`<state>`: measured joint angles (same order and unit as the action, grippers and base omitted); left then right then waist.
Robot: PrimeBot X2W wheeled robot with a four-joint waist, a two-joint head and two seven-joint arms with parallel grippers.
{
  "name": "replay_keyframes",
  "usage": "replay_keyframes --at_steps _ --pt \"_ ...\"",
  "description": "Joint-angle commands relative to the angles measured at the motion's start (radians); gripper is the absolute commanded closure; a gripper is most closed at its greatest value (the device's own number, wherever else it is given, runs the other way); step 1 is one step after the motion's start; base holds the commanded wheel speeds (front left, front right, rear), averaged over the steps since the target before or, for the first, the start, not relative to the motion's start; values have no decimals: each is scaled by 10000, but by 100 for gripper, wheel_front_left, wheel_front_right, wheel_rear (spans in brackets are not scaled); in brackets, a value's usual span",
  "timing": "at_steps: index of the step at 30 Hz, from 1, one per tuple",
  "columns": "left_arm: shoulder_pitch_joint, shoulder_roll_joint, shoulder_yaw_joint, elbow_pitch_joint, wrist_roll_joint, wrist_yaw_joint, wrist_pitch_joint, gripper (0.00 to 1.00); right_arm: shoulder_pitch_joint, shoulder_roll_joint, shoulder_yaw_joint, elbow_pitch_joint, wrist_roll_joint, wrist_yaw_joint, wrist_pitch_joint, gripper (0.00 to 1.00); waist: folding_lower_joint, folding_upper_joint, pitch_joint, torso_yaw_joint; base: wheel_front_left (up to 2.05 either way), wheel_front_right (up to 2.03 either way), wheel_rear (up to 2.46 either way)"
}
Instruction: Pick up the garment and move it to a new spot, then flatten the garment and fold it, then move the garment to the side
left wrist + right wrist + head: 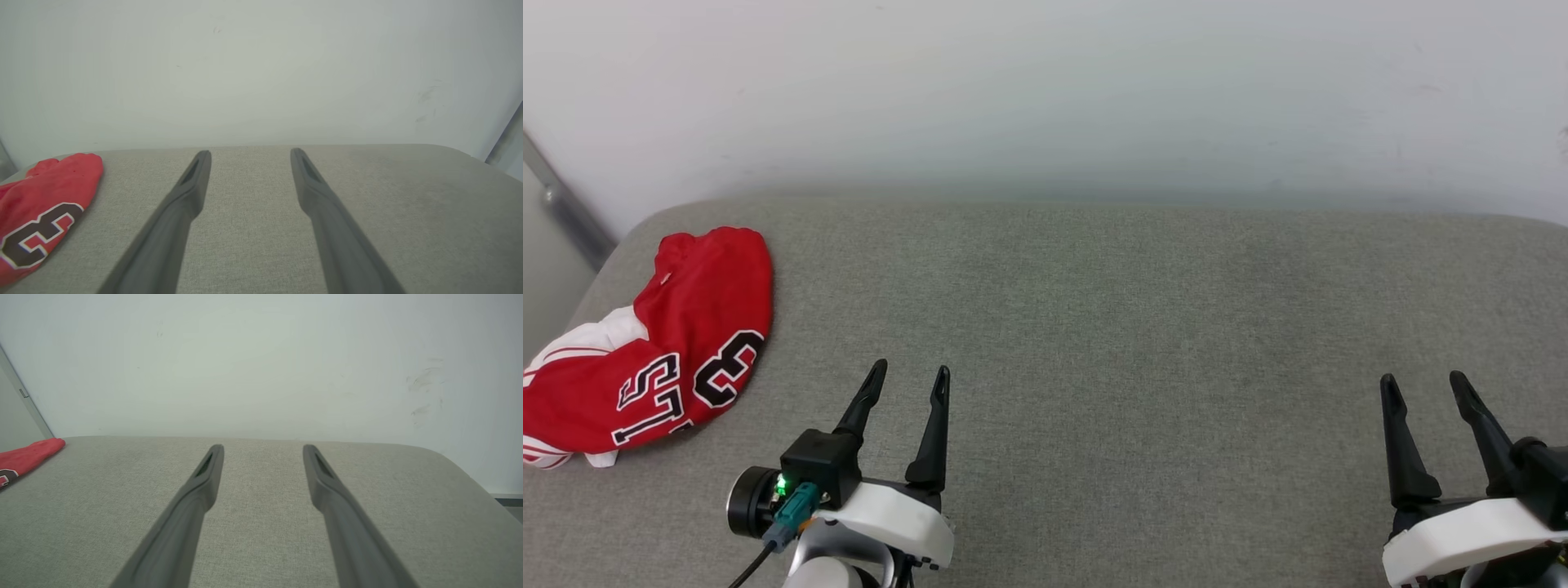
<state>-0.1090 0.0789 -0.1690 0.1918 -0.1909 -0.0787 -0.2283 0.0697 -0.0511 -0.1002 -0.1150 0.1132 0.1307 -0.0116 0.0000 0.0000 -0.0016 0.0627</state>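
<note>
Garment: found bunched in a loose heap at the far left end of the table, partly cut off by the left edge of the head view. Red body uppermost, white sleeve with red stripes at its left side, black white-outlined characters facing up, a "3" the plainest among them. Neither flattened nor folded. Touched by neither pincer.

Left pincer: released, fingers spread, nothing between them. Positioned at lower left of the head view, near the garment's right side but apart from it, tips pointing toward the wall. Green light lit on the black block behind the fingers, teal plug and dark cable attached below it. In the left wrist view, fingers parted above bare grey fabric, with the garment's red edge and the "3" at lower left.

Right pincer: also released, fingers spread, empty. Positioned at lower right of the head view, well apart from the garment. In the right wrist view, fingers parted above bare fabric, a strip of red garment at the far left edge.

Table: grey woven cover, rounded corners, set against the pale wall. Faint scuff marks on the wall at right in both wrist views. Grey metal strip slanting past the table's far left corner.

Contact between fingers and table: none.
</note>
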Motion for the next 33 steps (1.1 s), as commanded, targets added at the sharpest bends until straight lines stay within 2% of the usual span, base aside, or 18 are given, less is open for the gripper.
replay_keyframes --at_steps 1,18,29,33 --pt "-159 15 -29 9 181 28 -78 0 94 12 -16 -104 -220 0 -57 0 0 0 -1 5 0 0 0" --pt "-162 -99 -102 375 947 -29 -386 0 217 15 -109 -141 -796 0 -307 0 0 0 -25 128 0 0 0" --pt "-223 -148 77 624 756 110 -375 0 261 16 -97 -21 -532 -1 -264 0 0 0 -16 220 0 0 0" --pt "-279 -156 150 688 737 176 -375 0 306 16 -162 -41 -459 -1 -301 0 0 0 26 443 0 0 0"
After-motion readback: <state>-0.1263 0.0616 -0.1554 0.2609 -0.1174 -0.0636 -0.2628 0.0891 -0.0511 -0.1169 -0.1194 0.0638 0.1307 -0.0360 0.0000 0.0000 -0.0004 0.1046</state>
